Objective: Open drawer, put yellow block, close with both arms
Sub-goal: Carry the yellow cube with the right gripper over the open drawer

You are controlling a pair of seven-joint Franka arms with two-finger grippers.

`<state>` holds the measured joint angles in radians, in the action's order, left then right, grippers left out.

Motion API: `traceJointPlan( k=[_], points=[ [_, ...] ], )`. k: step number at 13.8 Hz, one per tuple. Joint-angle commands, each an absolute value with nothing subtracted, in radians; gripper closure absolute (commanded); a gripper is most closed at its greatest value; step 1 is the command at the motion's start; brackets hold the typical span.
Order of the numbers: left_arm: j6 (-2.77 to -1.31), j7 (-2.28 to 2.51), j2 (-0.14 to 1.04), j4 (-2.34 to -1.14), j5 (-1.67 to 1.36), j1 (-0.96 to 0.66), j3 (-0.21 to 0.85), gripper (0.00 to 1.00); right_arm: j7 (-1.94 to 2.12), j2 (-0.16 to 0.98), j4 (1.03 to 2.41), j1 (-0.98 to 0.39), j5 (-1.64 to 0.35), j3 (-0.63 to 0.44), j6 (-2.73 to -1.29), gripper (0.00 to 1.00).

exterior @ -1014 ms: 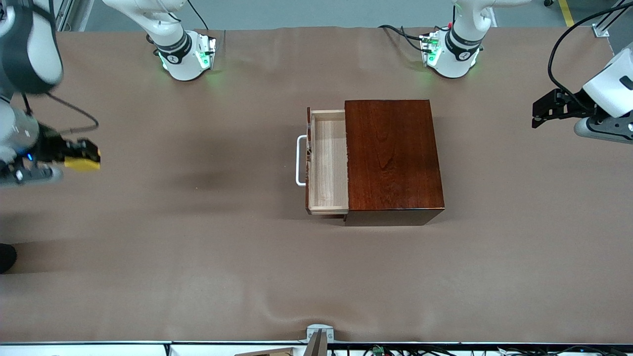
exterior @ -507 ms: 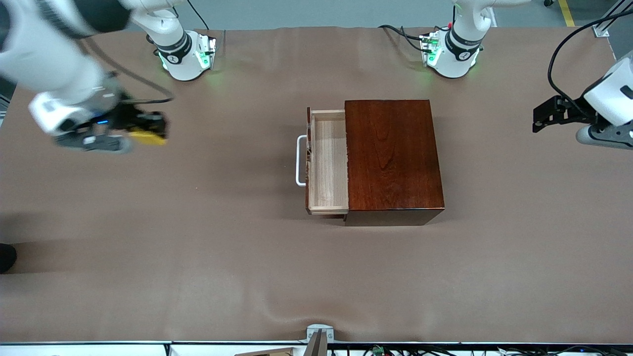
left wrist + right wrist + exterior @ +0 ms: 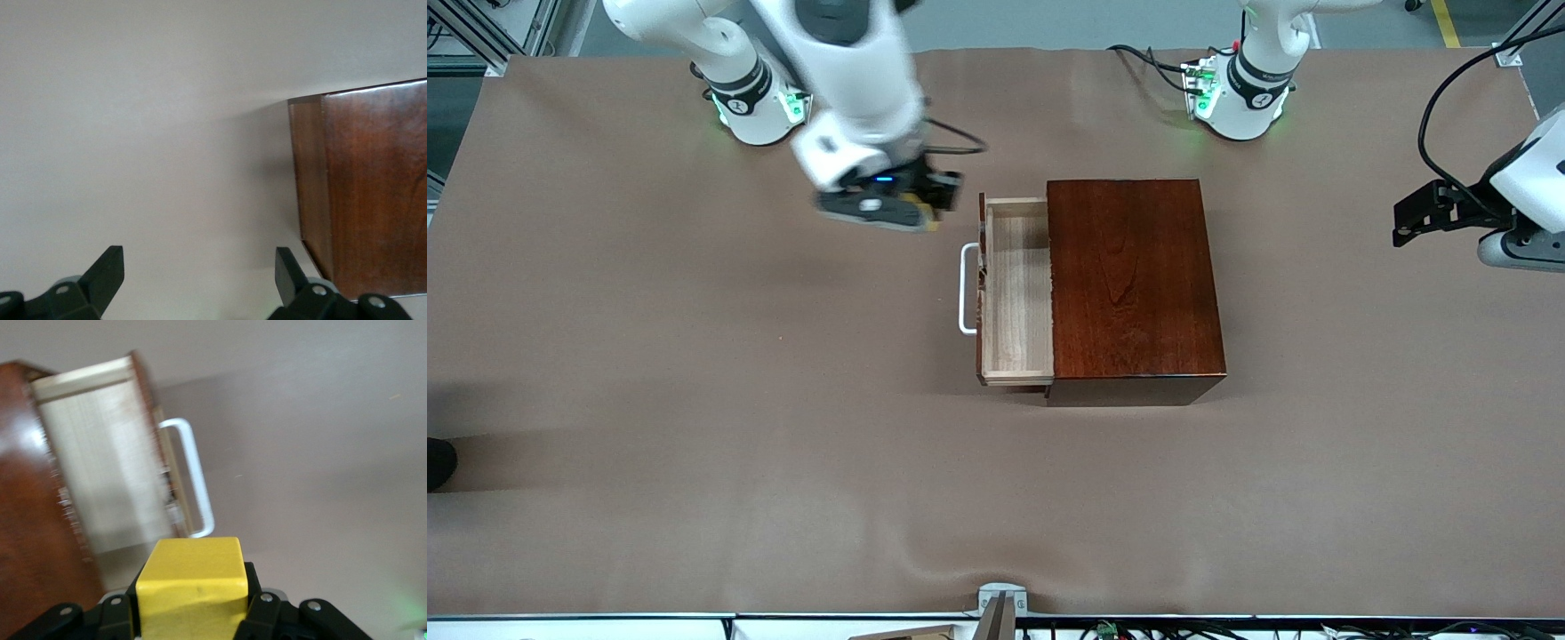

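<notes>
Front view: right gripper (image 3: 935,203) is clamping the yellow block (image 3: 192,581) over the table (image 3: 694,400) beside the open drawer (image 3: 1018,293); left gripper (image 3: 200,267) is hanging spread apart at the table's edge, waiting.

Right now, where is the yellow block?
The yellow block is clamped in the right gripper, up over the table just beside the open drawer, toward the right arm's end.
</notes>
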<state>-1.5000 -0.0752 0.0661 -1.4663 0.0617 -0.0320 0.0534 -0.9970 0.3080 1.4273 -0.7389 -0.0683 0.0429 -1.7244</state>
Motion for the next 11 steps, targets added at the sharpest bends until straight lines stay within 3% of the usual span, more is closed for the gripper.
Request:
traceJointPlan(
  k=[1, 11],
  points=[
    [-1.505, -0.058, 0.080, -1.447, 0.142, -0.047, 0.067, 0.00, -1.066, 0.443, 1.295, -0.825, -0.069, 0.025, -1.767, 1.00],
    [-1.505, -0.057, 0.091, -1.447, 0.184, -0.052, 0.078, 0.00, -0.890, 0.574, 1.328, -0.830, -0.072, 0.021, -1.946, 1.00]
  ],
)
